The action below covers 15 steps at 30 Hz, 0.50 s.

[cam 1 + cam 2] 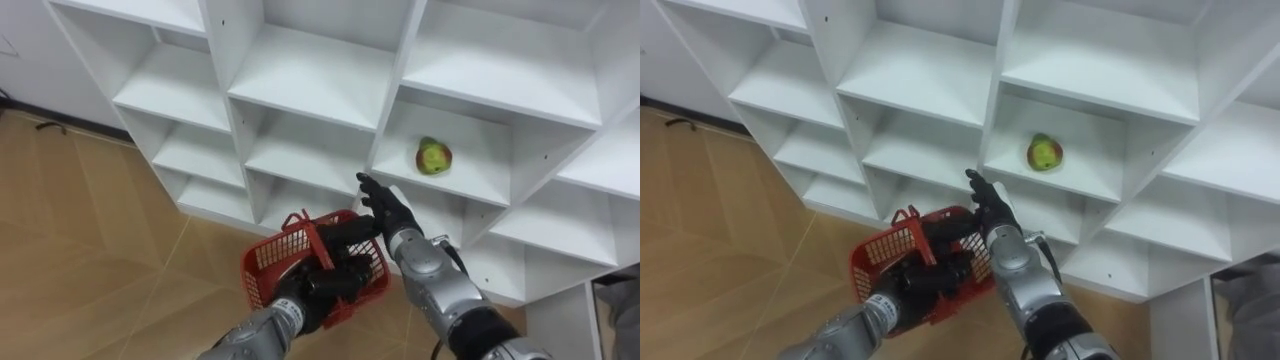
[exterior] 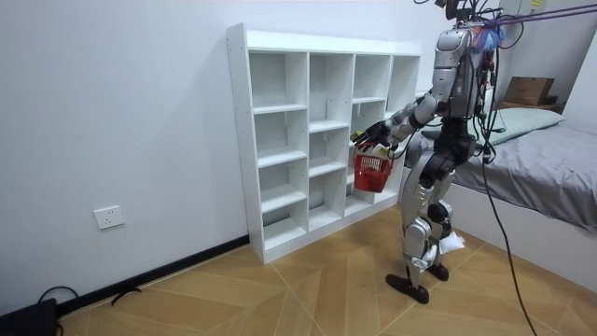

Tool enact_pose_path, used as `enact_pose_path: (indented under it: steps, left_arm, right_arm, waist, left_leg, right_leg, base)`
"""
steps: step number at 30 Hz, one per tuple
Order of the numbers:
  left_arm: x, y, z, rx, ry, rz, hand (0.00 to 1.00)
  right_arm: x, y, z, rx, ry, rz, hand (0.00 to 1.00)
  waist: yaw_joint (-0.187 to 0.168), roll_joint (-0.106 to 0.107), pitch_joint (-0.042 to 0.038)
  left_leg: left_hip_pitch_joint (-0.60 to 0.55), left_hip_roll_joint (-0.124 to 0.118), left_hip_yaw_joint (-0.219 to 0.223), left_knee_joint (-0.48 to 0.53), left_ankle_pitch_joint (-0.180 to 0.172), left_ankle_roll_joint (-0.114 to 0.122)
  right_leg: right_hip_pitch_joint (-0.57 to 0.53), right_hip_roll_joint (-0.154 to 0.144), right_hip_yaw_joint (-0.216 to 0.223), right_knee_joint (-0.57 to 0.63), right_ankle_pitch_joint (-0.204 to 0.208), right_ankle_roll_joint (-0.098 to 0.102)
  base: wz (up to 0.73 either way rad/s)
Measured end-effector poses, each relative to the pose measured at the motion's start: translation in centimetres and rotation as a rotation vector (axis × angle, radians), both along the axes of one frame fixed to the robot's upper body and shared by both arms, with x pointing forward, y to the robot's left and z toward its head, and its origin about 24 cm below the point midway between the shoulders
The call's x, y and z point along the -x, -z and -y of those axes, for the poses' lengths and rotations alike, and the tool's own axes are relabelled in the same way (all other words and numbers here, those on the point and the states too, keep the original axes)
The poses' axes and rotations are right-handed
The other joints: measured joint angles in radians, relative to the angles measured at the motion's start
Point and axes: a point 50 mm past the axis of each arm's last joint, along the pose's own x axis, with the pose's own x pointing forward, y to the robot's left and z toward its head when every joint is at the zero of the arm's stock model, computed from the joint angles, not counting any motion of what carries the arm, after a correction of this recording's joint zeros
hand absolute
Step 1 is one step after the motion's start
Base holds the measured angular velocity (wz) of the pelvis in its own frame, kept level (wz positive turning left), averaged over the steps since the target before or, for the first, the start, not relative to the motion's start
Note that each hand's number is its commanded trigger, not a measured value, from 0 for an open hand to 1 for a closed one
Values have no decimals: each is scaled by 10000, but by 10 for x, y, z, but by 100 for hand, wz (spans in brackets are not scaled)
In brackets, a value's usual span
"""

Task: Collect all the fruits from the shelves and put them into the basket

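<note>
Robot stands close before the open-fronted white closet (image 2: 240, 140), facing it; a bed (image 2: 550, 173) lies behind it at the room view's right. Step in hand, as I read it: the reach for a fruit, with no grasp made yet. One fruit (image 1: 434, 157) lies alone on the floor of a compartment, at about 1 o'clock from the right hand (image 1: 385, 207) and apart from it, with the front edge of that shelf between the two. Right hand: fingers straight and slightly spread, pointing up toward the shelf edge, holding nothing. Left hand (image 1: 318, 285): low, at about 7 o'clock from the right hand, dark fingers curled round the handle of the red basket (image 1: 262, 262), which hangs in front of the lower shelves. Basket contents: cannot tell, the hand covers the inside. Fruit: small, roundish, smooth-skinned, green with a red-orange blush on one side, probably an apple; it touches no wall of its compartment. Judgement: the next move calls for the right hand to rise over the shelf edge and go forward into the compartment, then close round the fruit from the front. A round fruit is likely to roll toward the back if nudged, so the fingers should wrap rather than push. After that the carry runs down toward 7 o'clock, into the basket.
</note>
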Motion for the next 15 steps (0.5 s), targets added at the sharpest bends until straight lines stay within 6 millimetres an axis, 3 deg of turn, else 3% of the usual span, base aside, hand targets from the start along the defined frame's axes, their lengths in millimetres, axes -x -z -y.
enact_pose_path:
  steps: [15]
  left_arm:
    - [1, 1, 0, 12, 48, -26, 100]
  right_arm:
    - [0, 0, 0, -95, -163, -36, 0]
  waist:
    - [13, -116, -43]
  left_leg:
    - [44, -2, 62, 9, 2, 3]
  right_leg:
    - [4, -21, 31, 18, -2, 4]
  base:
    - [0]
